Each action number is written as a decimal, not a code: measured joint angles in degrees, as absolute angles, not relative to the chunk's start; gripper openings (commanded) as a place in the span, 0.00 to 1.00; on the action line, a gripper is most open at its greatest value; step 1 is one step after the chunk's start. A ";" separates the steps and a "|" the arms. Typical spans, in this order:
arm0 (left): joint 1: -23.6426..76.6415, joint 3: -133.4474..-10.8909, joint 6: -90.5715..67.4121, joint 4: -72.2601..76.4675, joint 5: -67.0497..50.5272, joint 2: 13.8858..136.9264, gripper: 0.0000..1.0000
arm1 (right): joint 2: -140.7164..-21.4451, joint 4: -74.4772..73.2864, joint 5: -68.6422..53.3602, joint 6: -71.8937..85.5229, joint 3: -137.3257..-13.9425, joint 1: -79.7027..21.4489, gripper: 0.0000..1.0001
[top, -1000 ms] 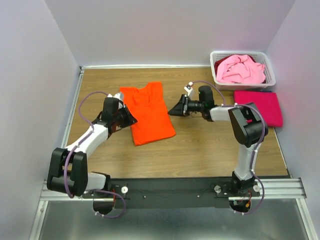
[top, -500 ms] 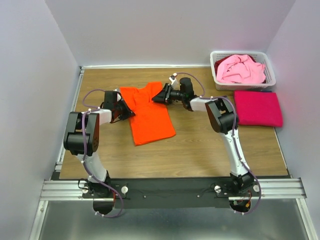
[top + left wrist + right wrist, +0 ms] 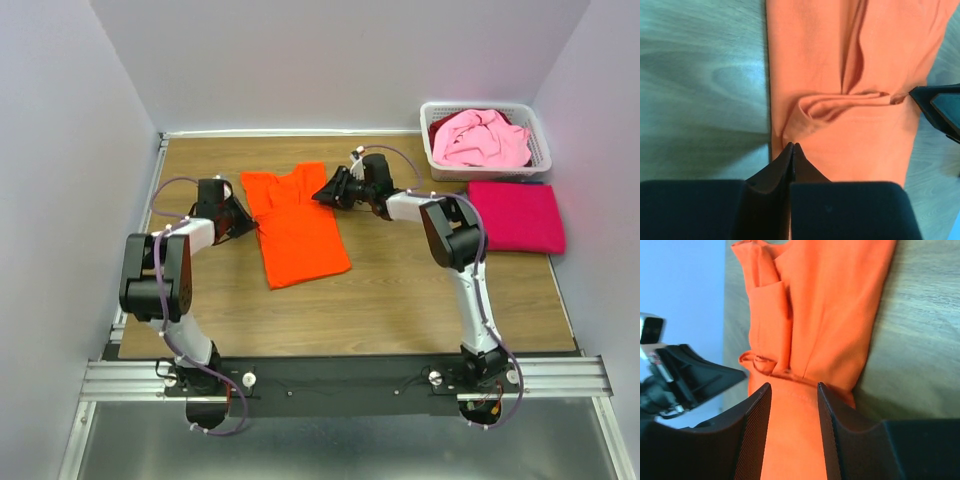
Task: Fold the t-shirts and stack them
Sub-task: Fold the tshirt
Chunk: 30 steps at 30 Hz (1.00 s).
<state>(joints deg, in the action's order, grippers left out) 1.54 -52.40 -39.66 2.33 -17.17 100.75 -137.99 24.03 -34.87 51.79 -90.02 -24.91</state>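
At mid-table, the orange t-shirt (image 3: 295,225) is lying flat, sleeves folded in. The left gripper (image 3: 792,147) is clamping shut on its left edge, rucking the cloth; the right gripper (image 3: 792,387) is straddling the opposite edge, jaws part-open and empty — both likely placed for a crosswise fold.

Robot lab booth — plain walls (image 3: 350,60), aluminium rail (image 3: 560,378)

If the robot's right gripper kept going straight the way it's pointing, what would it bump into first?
The orange t-shirt. The right gripper points right across it with open fingers, seemingly just above the cloth, so it would likely meet the shirt first.
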 measured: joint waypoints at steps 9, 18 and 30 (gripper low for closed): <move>7.51 -50.46 -33.65 -5.80 -7.68 77.30 0.37 | -117.23 6.98 -27.40 34.44 -80.12 -25.91 0.56; 18.20 -40.45 -32.80 -15.75 0.23 63.75 0.45 | -108.12 -7.33 -13.10 22.37 -74.19 -35.09 0.53; 18.24 -44.12 -32.23 -24.34 10.79 56.62 0.98 | -121.23 -11.57 -9.78 14.46 -91.81 -35.03 0.43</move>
